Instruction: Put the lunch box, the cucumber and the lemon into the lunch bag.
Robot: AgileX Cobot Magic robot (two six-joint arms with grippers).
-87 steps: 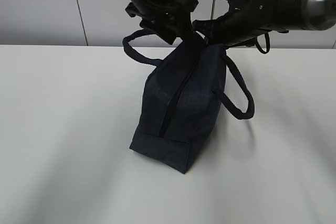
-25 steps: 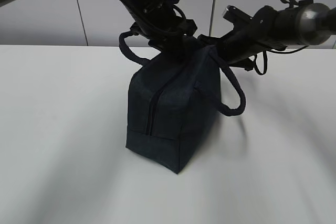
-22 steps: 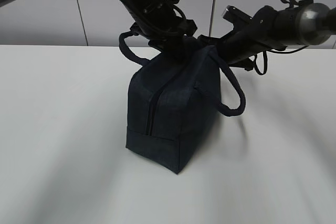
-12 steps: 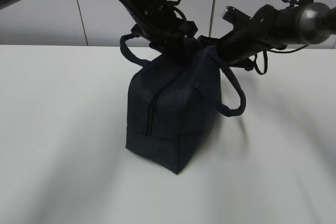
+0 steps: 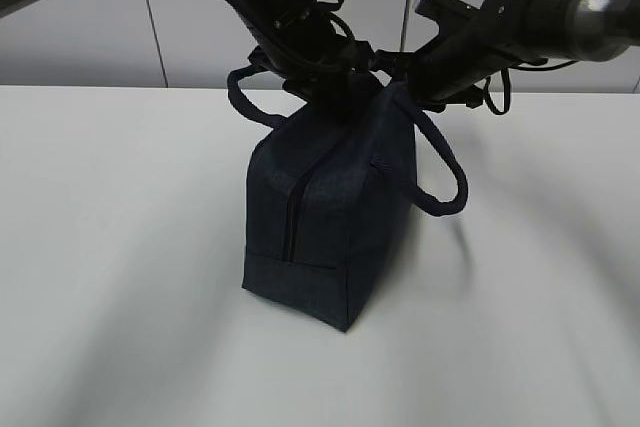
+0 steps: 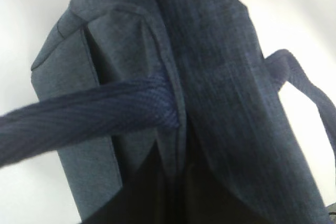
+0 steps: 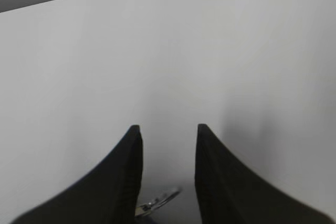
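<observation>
The dark navy lunch bag [image 5: 330, 207] stands upright on the white table [image 5: 120, 247], its zipper [image 5: 292, 212] running down the near end. My left gripper [image 5: 322, 82] is at the bag's top, shut on a fold of its fabric. The left wrist view is filled with bag cloth [image 6: 220, 77] and both handles [image 6: 89, 114]. My right gripper [image 5: 392, 69] is at the bag's upper right corner. In the right wrist view its fingers [image 7: 168, 129] stand apart, with the metal ring pull [image 7: 157, 200] low between them. The lunch box, cucumber and lemon are out of view.
The bag's two loop handles hang out to the left [image 5: 245, 97] and right [image 5: 445, 182]. A grey panelled wall [image 5: 80, 17] stands behind the table. The right wrist view shows bare table [image 7: 210, 51] beyond the fingers.
The bag was turned and set more upright over the last seconds. In the last half second my right arm rose a little; the left arm kept its hold on the bag.
</observation>
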